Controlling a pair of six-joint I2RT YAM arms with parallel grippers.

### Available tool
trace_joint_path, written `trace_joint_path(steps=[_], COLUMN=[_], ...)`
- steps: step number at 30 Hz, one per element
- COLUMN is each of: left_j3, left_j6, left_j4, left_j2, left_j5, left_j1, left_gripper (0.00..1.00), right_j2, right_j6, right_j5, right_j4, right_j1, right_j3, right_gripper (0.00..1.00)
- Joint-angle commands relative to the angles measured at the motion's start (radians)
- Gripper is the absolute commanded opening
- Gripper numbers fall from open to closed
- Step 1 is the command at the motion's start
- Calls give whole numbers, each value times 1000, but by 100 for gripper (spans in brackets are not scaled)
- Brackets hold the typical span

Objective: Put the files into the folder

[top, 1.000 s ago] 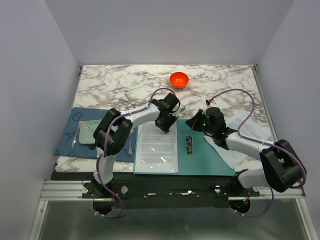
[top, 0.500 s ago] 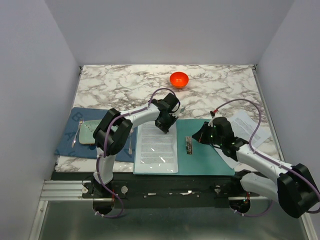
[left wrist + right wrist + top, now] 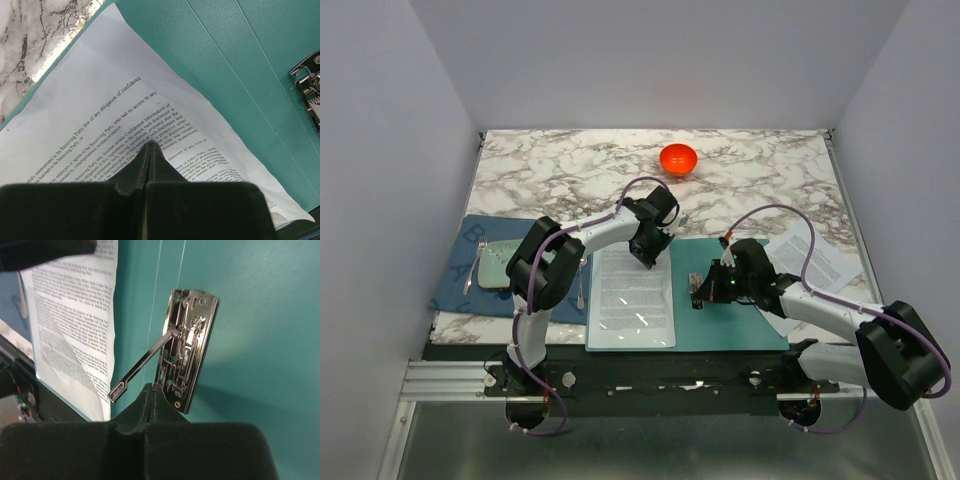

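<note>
The teal folder [image 3: 740, 320] lies open flat at the table's near edge. A printed white sheet of the files [image 3: 634, 298] rests on its left half. My left gripper [image 3: 646, 256] is shut, its tip pressed down on that sheet's upper part [image 3: 115, 100]. The metal clip [image 3: 698, 290] sits at the folder's middle, its lever [image 3: 142, 365] raised. My right gripper [image 3: 708, 290] is shut with nothing in it, its tip [image 3: 154, 386] at the near end of the clip [image 3: 189, 347]. More files [image 3: 817, 263] lie partly under the right arm, beside the folder's right edge.
An orange bowl [image 3: 678, 158] stands at the back middle. On the left, a dark blue mat [image 3: 470, 290] carries a pale green tray [image 3: 498, 265] and cutlery. White walls close in both sides.
The right arm moved down and toward the table's near edge over the folder, bringing its shut gripper to the metal clip. The left gripper stayed on the sheet.
</note>
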Motion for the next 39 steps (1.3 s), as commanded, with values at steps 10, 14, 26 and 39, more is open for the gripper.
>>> trace_joint_path(steps=[10, 14, 26, 39], left_j3=[6, 3, -29, -29], left_j6=[7, 7, 19, 23], left_j4=[-37, -37, -26, -29], left_j2=[14, 10, -13, -23], left_j5=[-30, -31, -30, -36], left_j1=[3, 2, 3, 1], left_gripper=[0, 0, 0, 0], right_j2=[77, 137, 213, 160], right_j6=[38, 73, 66, -11], right_j5=[-97, -80, 31, 78], right_j4=[137, 185, 225, 103], right_j1=[23, 25, 19, -3], right_j3=[37, 62, 128, 212], right_gripper=[1, 1, 0, 1])
